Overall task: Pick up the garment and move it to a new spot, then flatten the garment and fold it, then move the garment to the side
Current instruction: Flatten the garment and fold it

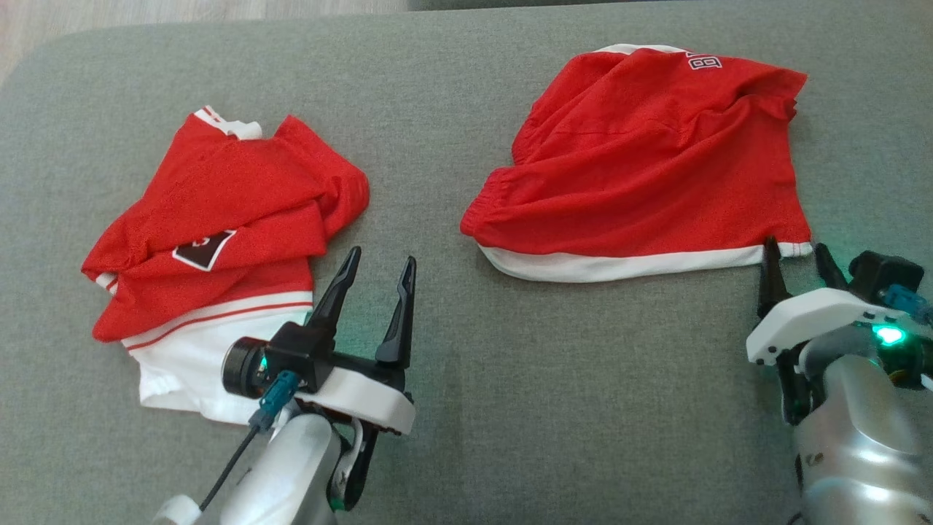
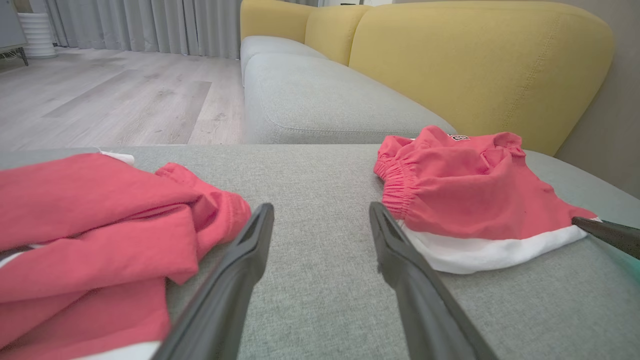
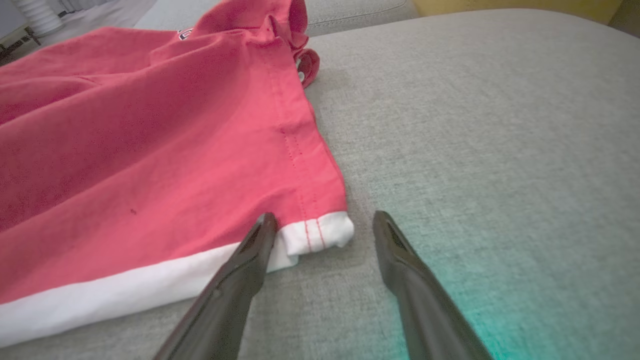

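**Q:** Where is the garment, and why does the right gripper (image 1: 794,246) sit so low?

**A:** The shorts (image 1: 641,160) lie spread on the cushion (image 1: 510,408). Their white hem corner (image 3: 320,232) lies between the right jaws, which are parted, with one finger at the hem edge. This placement probably prepares a corner pinch.

**Q:** And the left gripper (image 1: 383,257)?

**A:** Its jaws are apart and empty, over bare cushion. The shorts lie ahead and to the right of them. A folded jersey (image 1: 219,240) lies just to their left, apparently finished and set aside.
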Controlling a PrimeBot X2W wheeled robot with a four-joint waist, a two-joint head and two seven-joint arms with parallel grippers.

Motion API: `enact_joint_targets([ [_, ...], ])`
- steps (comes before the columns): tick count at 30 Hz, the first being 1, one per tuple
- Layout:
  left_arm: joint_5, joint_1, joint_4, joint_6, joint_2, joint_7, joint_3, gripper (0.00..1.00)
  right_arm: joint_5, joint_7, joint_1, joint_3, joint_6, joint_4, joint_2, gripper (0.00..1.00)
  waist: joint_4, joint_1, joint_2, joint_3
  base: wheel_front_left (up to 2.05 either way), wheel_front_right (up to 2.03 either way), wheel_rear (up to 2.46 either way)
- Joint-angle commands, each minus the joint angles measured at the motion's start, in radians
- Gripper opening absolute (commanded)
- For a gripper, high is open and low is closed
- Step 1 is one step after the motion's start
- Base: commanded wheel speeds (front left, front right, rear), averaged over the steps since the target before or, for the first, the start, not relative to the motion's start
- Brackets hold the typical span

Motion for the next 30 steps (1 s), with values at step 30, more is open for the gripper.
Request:
enact_joint_targets([
  [30,0.041,-0.186,0.148,-0.123,0.034,0.094,-0.117,1.0,-0.007,0.04,-0.034,0.055,-0.001,-0.083,-0.022,0.0,-0.121,-0.0001,0.0,0.011,0.0,0.0,0.0],
])
